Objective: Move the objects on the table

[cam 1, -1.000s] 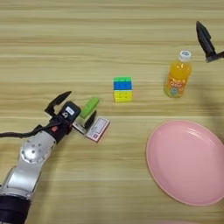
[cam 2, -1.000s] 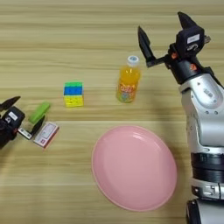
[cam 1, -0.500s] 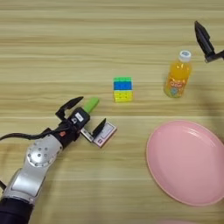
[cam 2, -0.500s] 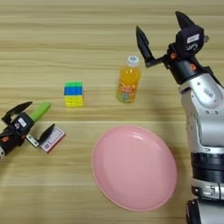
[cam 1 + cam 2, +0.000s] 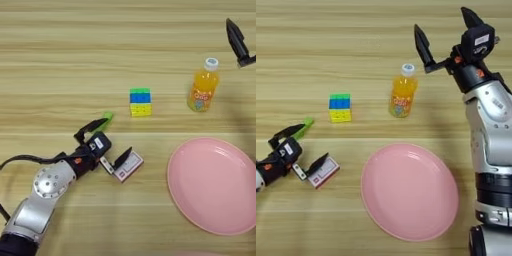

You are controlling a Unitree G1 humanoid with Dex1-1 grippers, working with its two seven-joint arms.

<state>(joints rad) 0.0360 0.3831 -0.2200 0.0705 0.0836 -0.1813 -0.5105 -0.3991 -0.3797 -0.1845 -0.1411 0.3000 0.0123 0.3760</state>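
My left gripper point(image 5: 107, 142) is open at the table's front left. Its upper finger lies just in front of the small green block point(image 5: 106, 116), which mostly hides behind it. Its lower finger rests against the left end of the flat white-and-red box point(image 5: 130, 166). Nothing sits between the fingers. The orange juice bottle point(image 5: 401, 92) stands upright in the middle right. My right gripper point(image 5: 446, 32) hangs open behind and to the right of it, apart from the cap. The large pink plate point(image 5: 408, 190) lies in front of the bottle.
A blue, green and yellow stacked cube point(image 5: 140, 102) stands between the green block and the bottle. The wooden table point(image 5: 60, 50) fills the view. My right arm point(image 5: 491, 130) runs down the right edge, beside the plate.
My left gripper has moved right and toward the front. The white-and-red box has slid the same way with it. The green block, bottle, plate and right arm have stayed put.
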